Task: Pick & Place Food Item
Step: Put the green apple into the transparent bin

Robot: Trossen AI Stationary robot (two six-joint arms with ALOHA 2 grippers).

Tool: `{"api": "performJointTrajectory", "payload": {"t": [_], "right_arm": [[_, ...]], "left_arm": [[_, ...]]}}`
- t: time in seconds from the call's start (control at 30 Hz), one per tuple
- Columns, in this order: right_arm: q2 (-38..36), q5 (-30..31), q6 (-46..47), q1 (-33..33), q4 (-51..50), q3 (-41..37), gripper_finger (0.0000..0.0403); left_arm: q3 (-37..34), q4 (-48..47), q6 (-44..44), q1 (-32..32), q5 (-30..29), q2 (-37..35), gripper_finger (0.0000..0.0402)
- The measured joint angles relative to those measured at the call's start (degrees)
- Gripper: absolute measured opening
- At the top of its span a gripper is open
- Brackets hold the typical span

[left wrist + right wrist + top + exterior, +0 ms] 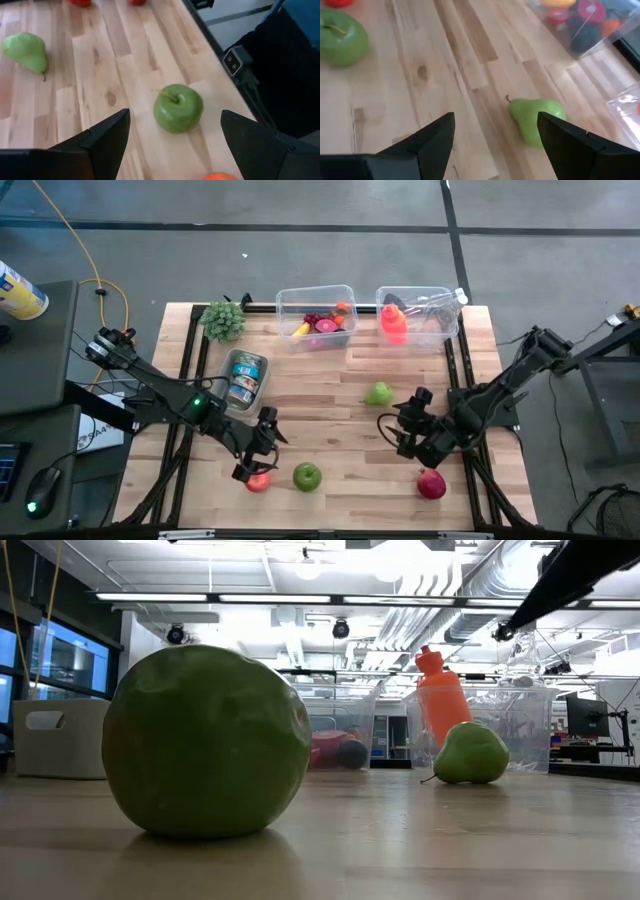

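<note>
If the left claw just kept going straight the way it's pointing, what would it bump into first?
Most likely the green apple: it lies on the table straight ahead of the open left gripper, between its fingers' line. Depth is hard to judge, so it might pass just above.

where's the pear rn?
High view: the pear lies mid-table, right of centre, just below the two clear bins, up-left of the open right gripper.

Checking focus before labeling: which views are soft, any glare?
Low view: green apple fills the near foreground, a little soft; ceiling lights glare brightly. Left wrist view: the apple is sharp, the pear farther off softer. Right wrist view: the food bin is blurred. High view: even light, faint shadows.
</note>
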Motion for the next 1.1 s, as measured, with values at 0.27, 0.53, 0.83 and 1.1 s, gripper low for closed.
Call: {"api": "performJointTrajectory", "payload": {"t": [0.27,0.53,0.83,1.1], "right_arm": [[0.02,-0.74,0.15,0.17,2.86,-4.21,0.0272],[0.02,-4.55,-0.71,1.04,10.65,-4.37,0.0272],[0.02,-4.54,-2.41,5.12,16.77,-4.35,0.0272],[0.21,-4.46,-1.90,7.60,18.83,-4.28,0.0272]], "left_arm": [[-0.14,2.59,1.86,0.04,-0.32,0.75,0.0303],[-0.24,7.16,1.67,0.59,-0.50,6.26,0.0303],[-0.24,13.43,1.53,0.59,-0.45,13.70,0.0303],[-0.22,16.92,-4.41,0.65,-0.15,17.02,0.0303]]}}
